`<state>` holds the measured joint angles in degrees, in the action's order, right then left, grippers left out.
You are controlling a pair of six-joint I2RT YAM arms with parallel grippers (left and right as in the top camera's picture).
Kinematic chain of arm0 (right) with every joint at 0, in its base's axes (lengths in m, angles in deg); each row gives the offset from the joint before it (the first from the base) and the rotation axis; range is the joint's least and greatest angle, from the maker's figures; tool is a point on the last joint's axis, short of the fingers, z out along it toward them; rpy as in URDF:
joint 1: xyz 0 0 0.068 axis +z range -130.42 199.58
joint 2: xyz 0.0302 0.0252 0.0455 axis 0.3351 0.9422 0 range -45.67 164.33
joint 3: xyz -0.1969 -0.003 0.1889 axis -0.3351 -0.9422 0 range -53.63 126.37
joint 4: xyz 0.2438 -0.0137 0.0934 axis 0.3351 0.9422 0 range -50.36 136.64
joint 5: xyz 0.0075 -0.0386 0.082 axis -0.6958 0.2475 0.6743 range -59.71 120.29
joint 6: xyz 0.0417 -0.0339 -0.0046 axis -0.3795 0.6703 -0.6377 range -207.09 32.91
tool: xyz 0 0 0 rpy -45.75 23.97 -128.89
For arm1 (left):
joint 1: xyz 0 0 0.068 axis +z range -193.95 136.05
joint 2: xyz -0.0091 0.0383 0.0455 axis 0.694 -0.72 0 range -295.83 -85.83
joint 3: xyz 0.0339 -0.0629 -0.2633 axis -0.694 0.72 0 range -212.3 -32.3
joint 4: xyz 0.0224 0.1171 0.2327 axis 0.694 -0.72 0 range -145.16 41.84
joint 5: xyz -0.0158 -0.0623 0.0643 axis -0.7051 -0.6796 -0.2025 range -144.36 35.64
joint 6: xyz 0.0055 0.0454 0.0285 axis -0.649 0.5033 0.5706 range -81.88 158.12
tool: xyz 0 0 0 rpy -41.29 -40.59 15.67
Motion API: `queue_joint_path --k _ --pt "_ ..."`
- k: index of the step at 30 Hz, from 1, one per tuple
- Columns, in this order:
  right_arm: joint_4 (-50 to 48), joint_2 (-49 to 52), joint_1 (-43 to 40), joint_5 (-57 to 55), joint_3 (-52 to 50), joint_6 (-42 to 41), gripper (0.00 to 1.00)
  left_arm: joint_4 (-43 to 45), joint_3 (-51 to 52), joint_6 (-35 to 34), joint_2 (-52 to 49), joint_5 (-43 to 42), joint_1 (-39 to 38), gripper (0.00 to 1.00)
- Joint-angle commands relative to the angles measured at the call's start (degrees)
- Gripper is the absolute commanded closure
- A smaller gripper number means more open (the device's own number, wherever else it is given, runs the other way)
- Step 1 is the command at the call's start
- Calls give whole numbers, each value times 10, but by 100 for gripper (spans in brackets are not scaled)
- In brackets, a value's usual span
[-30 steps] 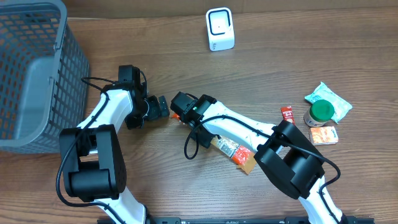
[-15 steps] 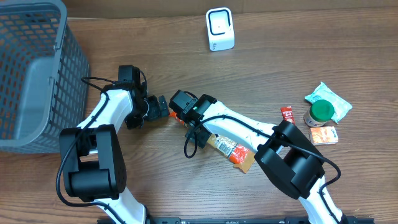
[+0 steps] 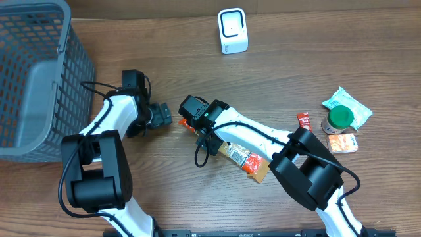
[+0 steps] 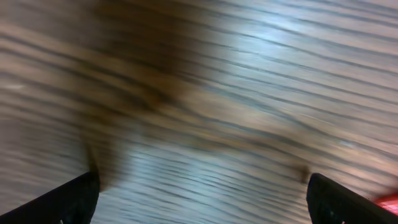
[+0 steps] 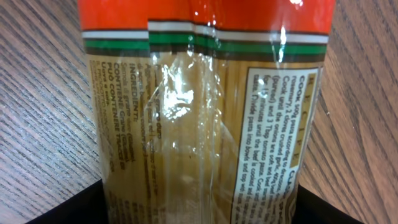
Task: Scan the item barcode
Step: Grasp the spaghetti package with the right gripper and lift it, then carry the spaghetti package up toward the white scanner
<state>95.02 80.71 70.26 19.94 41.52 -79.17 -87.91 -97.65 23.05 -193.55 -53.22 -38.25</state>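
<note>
The item is a long clear pasta packet [image 3: 243,159] with an orange end, lying slantwise on the wooden table. My right gripper [image 3: 216,145] is at its upper-left end. In the right wrist view the packet [image 5: 205,112] fills the gap of my right gripper [image 5: 199,202], and both fingers stand open at its sides, still closing, so it is not yet shut on it. No barcode shows, only printed text. My left gripper [image 3: 164,113] stands open just left of the right wrist. In the blurred left wrist view, bare wood lies between the fingers of my left gripper [image 4: 202,199]. The white scanner [image 3: 232,31] stands at the back.
A grey mesh basket [image 3: 33,79] fills the far left. At the right lie a green-lidded jar [image 3: 341,118], a white-green pouch [image 3: 352,102], a small orange box [image 3: 342,143] and a red sachet [image 3: 304,120].
My left gripper has drawn back to the left, away from the right wrist. The pasta packet shifted slightly up and left with the right gripper.
</note>
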Motion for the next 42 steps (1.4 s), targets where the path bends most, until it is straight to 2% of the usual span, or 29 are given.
queue_joint_path --k 1,8,14,19,24,30,33,35,42 --pt "-2 16 2 6 1 -2 21 -1 14 1 -22 72 9 0" --pt "-2 16 2 27 1 -2 21 8 14 18 -22 82 7 0" --pt "-2 16 2 27 1 -2 28 8 14 18 -22 76 7 0" --pt "-2 16 2 27 1 -2 30 9 14 18 -22 76 7 0" --pt "-2 16 2 27 1 -2 53 11 14 18 -22 76 7 0" --pt "-2 16 2 27 1 -2 60 10 14 18 -22 76 7 0" --pt "-2 16 2 27 1 -2 69 10 14 18 -22 76 7 0" --pt "-3 16 2 27 1 -2 78 10 14 18 -22 76 7 0" --pt "-7 16 2 27 1 -2 87 11 14 18 -22 76 7 0"
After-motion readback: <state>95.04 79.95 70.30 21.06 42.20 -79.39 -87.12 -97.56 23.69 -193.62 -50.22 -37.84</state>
